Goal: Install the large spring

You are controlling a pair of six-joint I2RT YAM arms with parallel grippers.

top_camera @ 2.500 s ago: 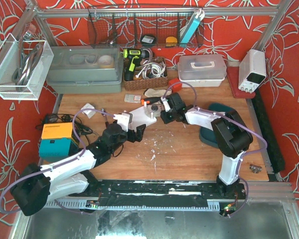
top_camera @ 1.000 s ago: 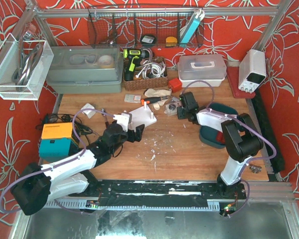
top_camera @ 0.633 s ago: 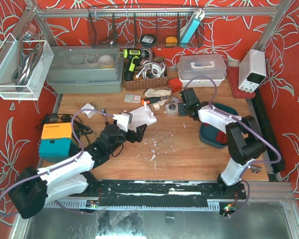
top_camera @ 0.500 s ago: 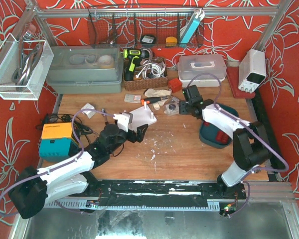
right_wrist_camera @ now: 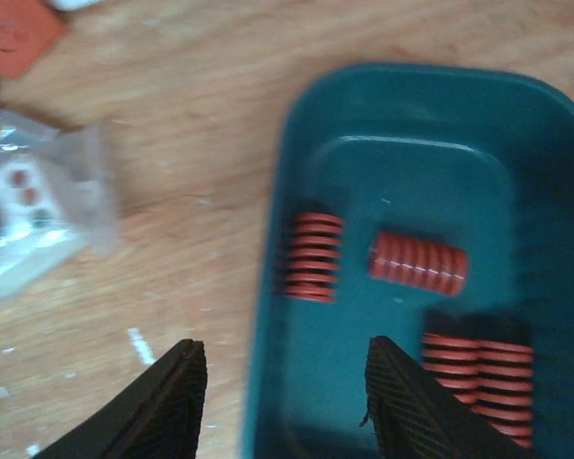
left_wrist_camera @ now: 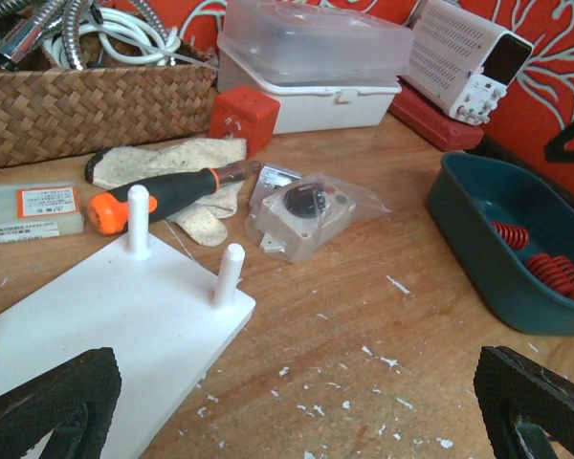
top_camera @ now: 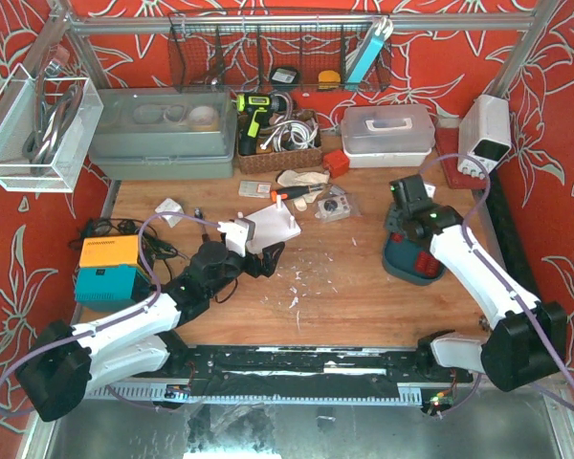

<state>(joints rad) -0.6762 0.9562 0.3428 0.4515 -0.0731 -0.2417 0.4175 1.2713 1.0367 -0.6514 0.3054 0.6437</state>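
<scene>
Several red springs (right_wrist_camera: 418, 263) lie in the teal bin (right_wrist_camera: 430, 86) at the table's right; which one is the large spring I cannot tell. My right gripper (right_wrist_camera: 287, 411) hangs open over the bin's left rim with nothing between its fingers. In the top view that gripper (top_camera: 407, 229) sits above the bin (top_camera: 400, 266). The white base plate (left_wrist_camera: 96, 325) carries upright pegs (left_wrist_camera: 229, 273) and no spring. My left gripper (left_wrist_camera: 292, 426) stands wide open just in front of the plate's near corner, holding nothing.
Behind the plate lie an orange-handled screwdriver (left_wrist_camera: 172, 191), a work glove (left_wrist_camera: 187, 163), a bagged part (left_wrist_camera: 306, 206) and a red box (left_wrist_camera: 241, 117). Farther back stand a wicker basket (left_wrist_camera: 86, 110), a white plastic case (left_wrist_camera: 316, 48) and a power supply (left_wrist_camera: 469, 53).
My right arm has swung from beside the bagged part to the right, over the teal bin, and its jaws have opened. The left arm has barely moved.
</scene>
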